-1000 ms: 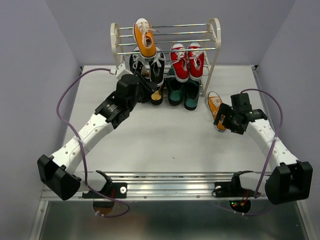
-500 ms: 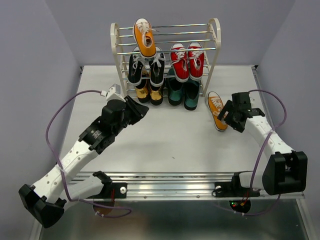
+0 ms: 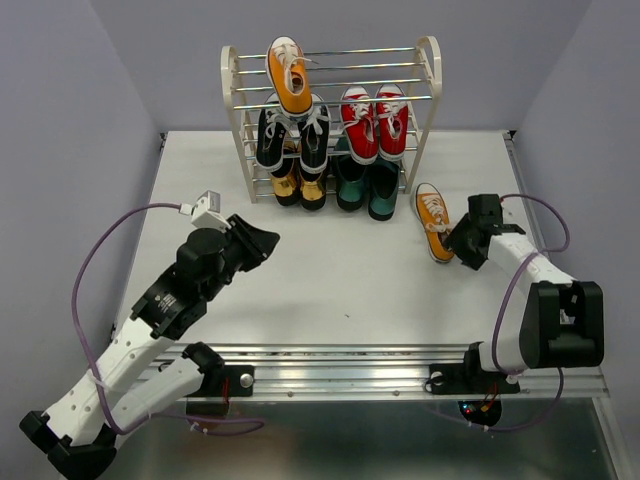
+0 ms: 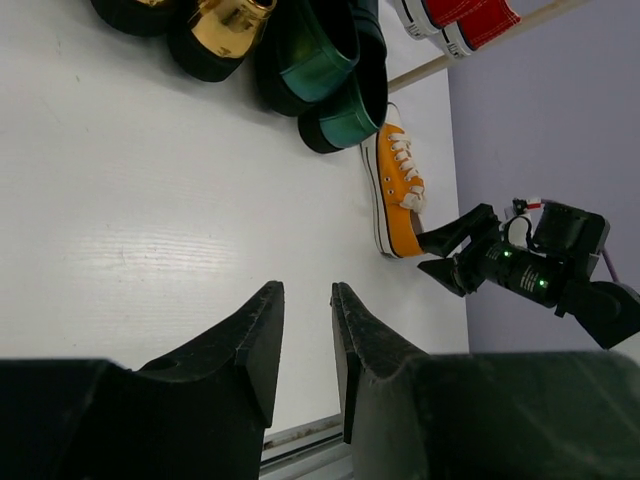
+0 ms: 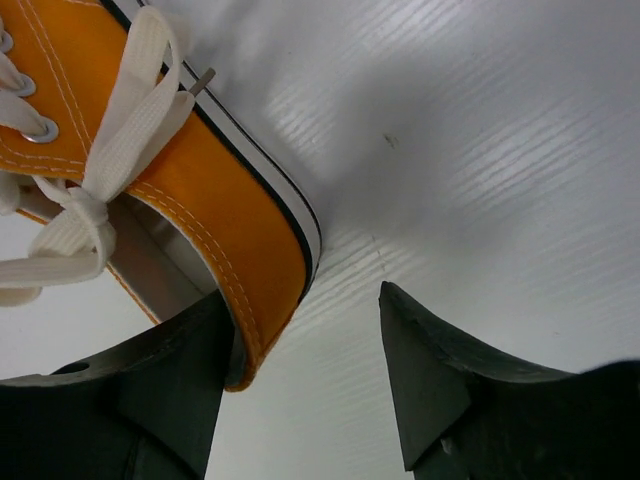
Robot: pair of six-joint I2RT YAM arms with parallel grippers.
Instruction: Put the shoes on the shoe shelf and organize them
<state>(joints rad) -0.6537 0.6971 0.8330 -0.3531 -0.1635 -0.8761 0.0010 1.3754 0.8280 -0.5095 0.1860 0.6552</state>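
White table (image 3: pixel 350 285), orange shoe (image 3: pixel 433 220) near green pair (image 3: pixel 367 192)

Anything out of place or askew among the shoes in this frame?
Yes. One orange shoe lies alone on the top tier of the shoe shelf, its near end overhanging the black pair below. Its mate is off the shelf, on the table beside it, at the right gripper.

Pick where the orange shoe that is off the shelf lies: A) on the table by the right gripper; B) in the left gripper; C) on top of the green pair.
A: the orange shoe lies on the table, right of the shelf, the right gripper at its heel.
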